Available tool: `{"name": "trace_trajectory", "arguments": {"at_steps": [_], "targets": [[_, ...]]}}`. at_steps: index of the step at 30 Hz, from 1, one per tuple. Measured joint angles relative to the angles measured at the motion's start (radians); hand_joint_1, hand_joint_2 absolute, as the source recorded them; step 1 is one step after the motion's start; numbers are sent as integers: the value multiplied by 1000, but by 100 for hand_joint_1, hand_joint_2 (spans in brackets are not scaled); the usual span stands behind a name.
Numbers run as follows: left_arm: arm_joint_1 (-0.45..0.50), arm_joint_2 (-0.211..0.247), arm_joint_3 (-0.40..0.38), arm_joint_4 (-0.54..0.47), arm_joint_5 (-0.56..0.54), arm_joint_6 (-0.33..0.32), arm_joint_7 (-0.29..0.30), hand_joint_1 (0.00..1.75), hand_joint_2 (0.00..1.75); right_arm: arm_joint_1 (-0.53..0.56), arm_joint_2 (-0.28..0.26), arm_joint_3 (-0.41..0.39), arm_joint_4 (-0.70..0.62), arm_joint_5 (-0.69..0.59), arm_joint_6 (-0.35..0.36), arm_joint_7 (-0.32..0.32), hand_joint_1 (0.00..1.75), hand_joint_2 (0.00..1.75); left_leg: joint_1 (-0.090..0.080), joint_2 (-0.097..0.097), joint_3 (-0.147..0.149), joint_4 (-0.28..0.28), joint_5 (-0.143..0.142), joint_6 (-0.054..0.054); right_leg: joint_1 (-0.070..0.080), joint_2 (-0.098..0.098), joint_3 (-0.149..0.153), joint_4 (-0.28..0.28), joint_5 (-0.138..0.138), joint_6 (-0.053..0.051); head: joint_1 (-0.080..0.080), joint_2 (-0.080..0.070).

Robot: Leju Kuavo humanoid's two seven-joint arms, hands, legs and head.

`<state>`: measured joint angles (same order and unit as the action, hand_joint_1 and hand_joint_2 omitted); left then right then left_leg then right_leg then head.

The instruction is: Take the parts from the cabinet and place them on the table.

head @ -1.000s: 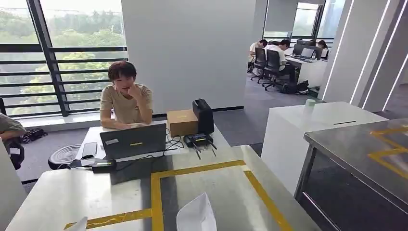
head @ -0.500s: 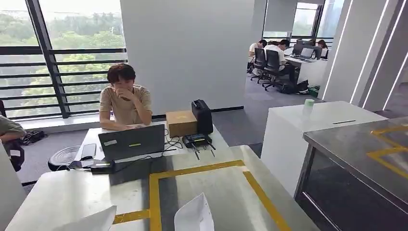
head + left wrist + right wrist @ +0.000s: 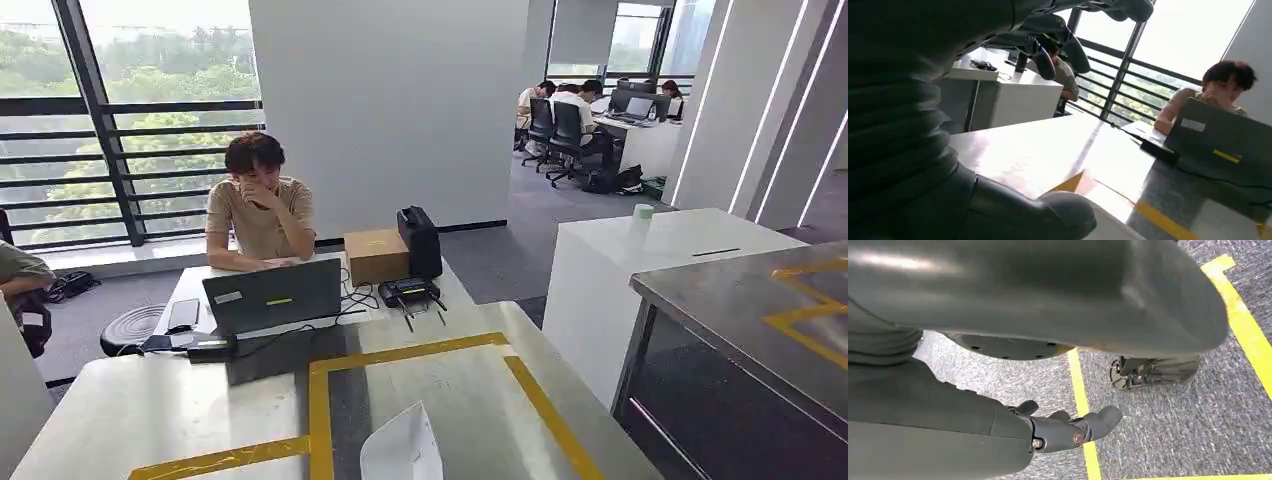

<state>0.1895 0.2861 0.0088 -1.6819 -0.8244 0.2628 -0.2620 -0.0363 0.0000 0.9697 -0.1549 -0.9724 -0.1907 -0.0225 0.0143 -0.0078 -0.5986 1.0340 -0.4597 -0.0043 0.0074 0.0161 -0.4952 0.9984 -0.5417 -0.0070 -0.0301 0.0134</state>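
Setting: open office; a metal desk (image 3: 180, 400) marked with yellow tape (image 3: 322, 420) stands in front of the robot, and a person (image 3: 258, 205) sits behind a laptop (image 3: 272, 294) beyond it.
Parts: one white, folded-looking part (image 3: 402, 446) lies on the desk inside the taped outline.
Left robot hand (image 3: 998, 100): raised just above the desk, fingers spread, holding nothing.
Right robot hand (image 3: 1068, 430): hangs over grey carpet (image 3: 1168, 430), fingers loosely extended, empty.
Progress: judged partway; cabinet out of sight, so remaining parts cannot be told.
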Motion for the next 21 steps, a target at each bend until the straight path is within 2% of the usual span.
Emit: {"name": "trace_trajectory", "arguments": {"at_steps": [5,8,12,19,21], "targets": [[19,3,-2,22,-37,29,46,0,0,1,0,3,0,8,0,16,0,0,0,0,0,0,0,0,1,0,0,0,0,0,0,0],[54,1,0,22,-34,57,49,0,0,1,0,9,0,12,0,12,0,0,0,0,0,0,-1,-1,1,0,0,0,-1,-1,0,0],[97,2,19,0,21,86,31,0,0,1,0,13,0,16,0,10,0,0,0,-1,0,0,-1,-1,1,0,0,0,-2,-1,0,0],[215,-16,75,-79,77,153,24,0,0,2,0,24,0,16,0,7,0,0,-11,0,2,2,-8,6,-10,1,2,-2,-5,9,0,0],[248,-21,91,-107,88,169,14,0,0,3,0,26,0,19,0,14,0,0,-14,-1,2,3,-5,11,-14,1,4,-2,-2,16,0,0]]}}
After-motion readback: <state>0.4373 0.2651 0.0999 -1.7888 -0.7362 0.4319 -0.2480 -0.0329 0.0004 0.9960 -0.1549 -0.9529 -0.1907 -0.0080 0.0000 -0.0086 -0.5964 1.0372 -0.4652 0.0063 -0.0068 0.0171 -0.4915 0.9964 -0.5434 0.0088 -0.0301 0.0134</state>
